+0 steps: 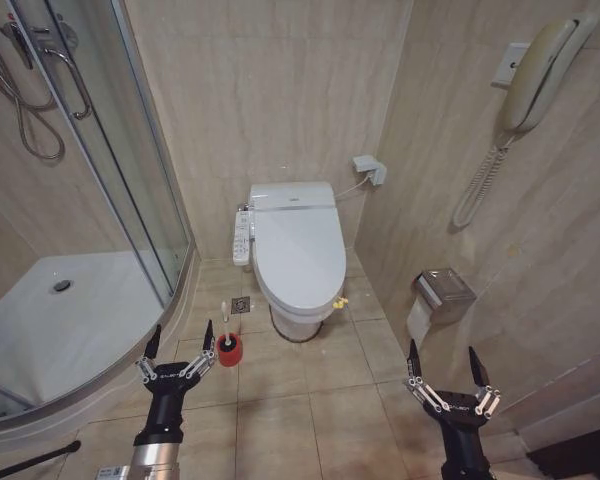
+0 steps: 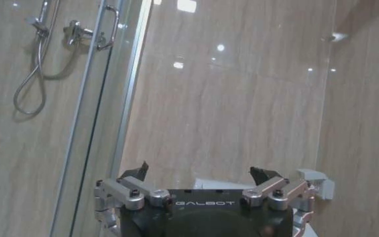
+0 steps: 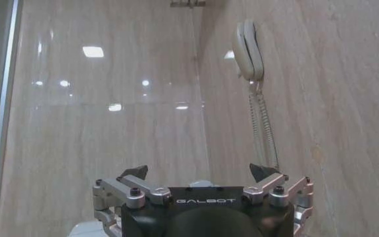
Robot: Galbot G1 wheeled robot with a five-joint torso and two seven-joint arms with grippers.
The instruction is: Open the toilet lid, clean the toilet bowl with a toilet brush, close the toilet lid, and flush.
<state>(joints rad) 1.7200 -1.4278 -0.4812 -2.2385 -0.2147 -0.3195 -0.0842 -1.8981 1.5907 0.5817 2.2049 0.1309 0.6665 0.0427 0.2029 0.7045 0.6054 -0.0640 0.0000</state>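
1. Head view, centre of frame: the toilet lid [image 1: 300, 252] lies shut over the toilet bowl [image 1: 298, 322], of which a little of the white pedestal shows beneath the lid's near end. The lid's long axis runs from the back wall toward the bottom of the frame; its hinge end is at the top, its free end nearest the camera.

2. Lower left of frame: the left gripper [image 1: 180, 345] is raised off the tiled floor [image 1: 310, 400], fingers spread wide and holding nothing. Lower right of frame: the right gripper [image 1: 445, 367] stands likewise, wide and empty.

3. The toilet brush [image 1: 225, 330] stands in its red holder [image 1: 230, 351] on the floor, left of the pedestal, its thin handle upright. In the picture it sits just beside the left gripper's right fingertip; whether it is as near in depth cannot be told.

4. Governing relation: the lid's free end lies above and between the two grippers in the frame, somewhat nearer the left one. The brush lies plainly on the left arm's side, well apart from the right gripper.

5. Judgement: the task is at its opening step, since the lid is not yet lifted. Raising it would call for a reach forward to the free end.
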